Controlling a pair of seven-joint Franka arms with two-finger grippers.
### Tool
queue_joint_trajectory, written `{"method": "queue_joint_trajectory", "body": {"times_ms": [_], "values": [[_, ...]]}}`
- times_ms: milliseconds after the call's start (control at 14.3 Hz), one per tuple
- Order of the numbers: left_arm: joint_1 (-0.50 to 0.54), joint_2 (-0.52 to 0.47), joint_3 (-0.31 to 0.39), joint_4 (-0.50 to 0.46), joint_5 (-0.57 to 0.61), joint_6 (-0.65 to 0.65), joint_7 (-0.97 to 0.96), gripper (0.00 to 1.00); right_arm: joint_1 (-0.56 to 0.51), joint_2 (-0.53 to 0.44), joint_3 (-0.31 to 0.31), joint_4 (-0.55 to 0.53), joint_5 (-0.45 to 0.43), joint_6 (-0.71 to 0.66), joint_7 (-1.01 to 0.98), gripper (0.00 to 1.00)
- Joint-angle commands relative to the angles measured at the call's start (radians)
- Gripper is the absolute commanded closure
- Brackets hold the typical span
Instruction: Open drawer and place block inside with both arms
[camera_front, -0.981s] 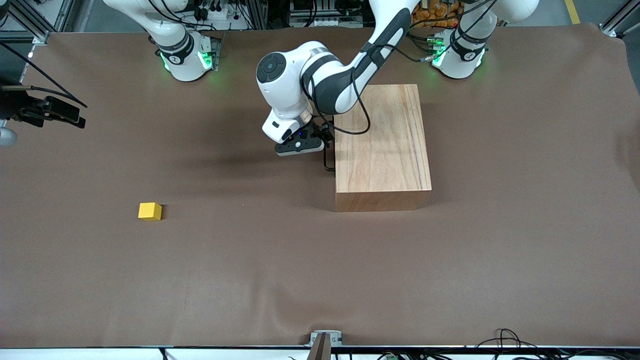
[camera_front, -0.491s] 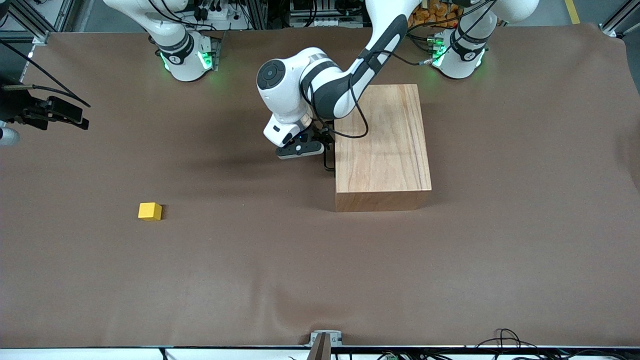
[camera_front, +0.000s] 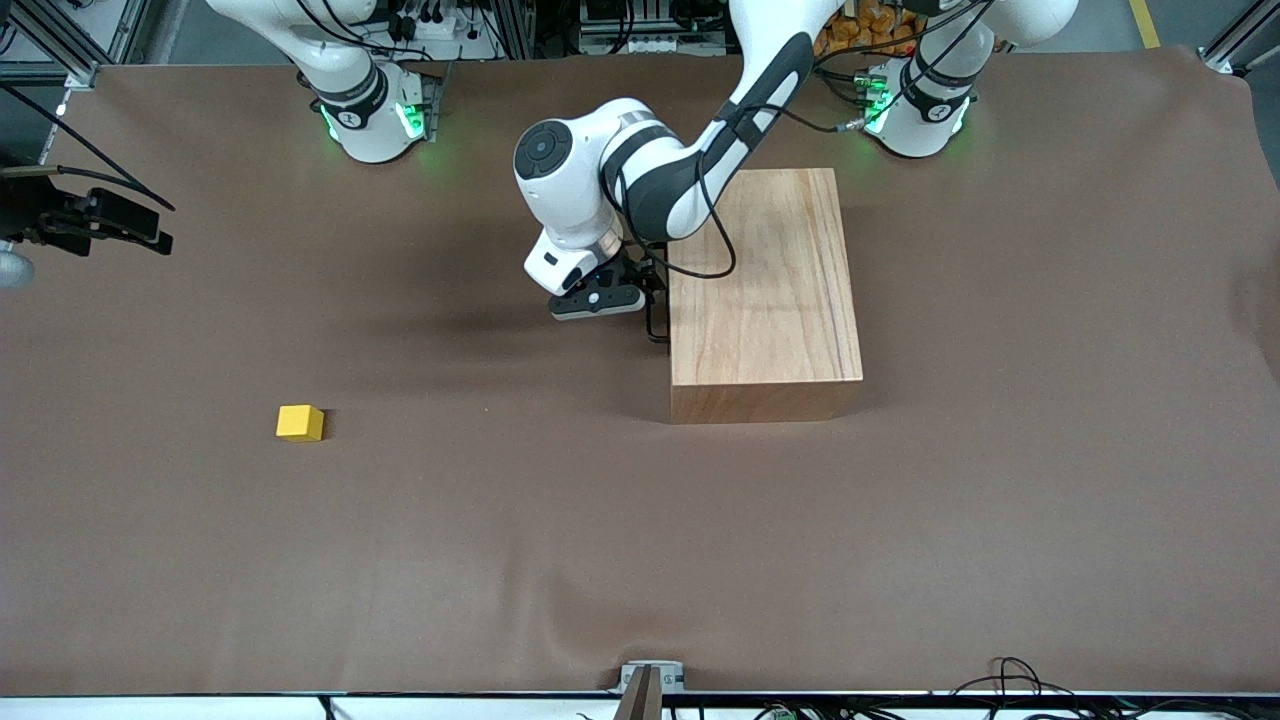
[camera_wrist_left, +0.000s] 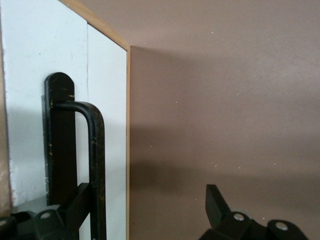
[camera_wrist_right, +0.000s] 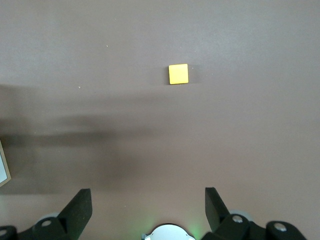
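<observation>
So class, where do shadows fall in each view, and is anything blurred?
Front view: soft shadow on the cloth beside the left arm. Left wrist view: the box shades the cloth; handle sharp. Right wrist view: dark bands beside the block, nothing blurred.

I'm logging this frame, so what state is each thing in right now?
drawer: shut, front flush with the box.
handle: between the open fingers, not clamped.
left gripper: open, at the handle.
block: lying on the table, untouched.
right gripper: open, waiting above the table.
</observation>
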Motion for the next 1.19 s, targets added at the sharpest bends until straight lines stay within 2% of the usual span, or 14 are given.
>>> {"method": "queue_joint_trajectory", "body": {"times_ms": [0,350,841,1121], "values": [[-0.009,0.023,0.003,0.025,0.018,0.042,0.005,0.0,-0.022,-0.013,0.008,-0.006,0.016,-0.009,-0.016,0.0],[-0.009,0.037,-0.003,0.025,0.015,0.123,0.004,0.0,-0.017,-0.013,0.008,-0.006,0.017,-0.009,-0.016,0.0],[-0.011,0.036,-0.029,0.026,0.015,0.163,0.001,0.0,-0.011,-0.012,0.014,-0.009,0.019,-0.013,-0.013,0.0],[-0.011,0.036,-0.043,0.031,0.015,0.179,-0.001,0.0,-0.018,-0.016,0.009,-0.01,0.033,-0.065,-0.015,0.0]]}}
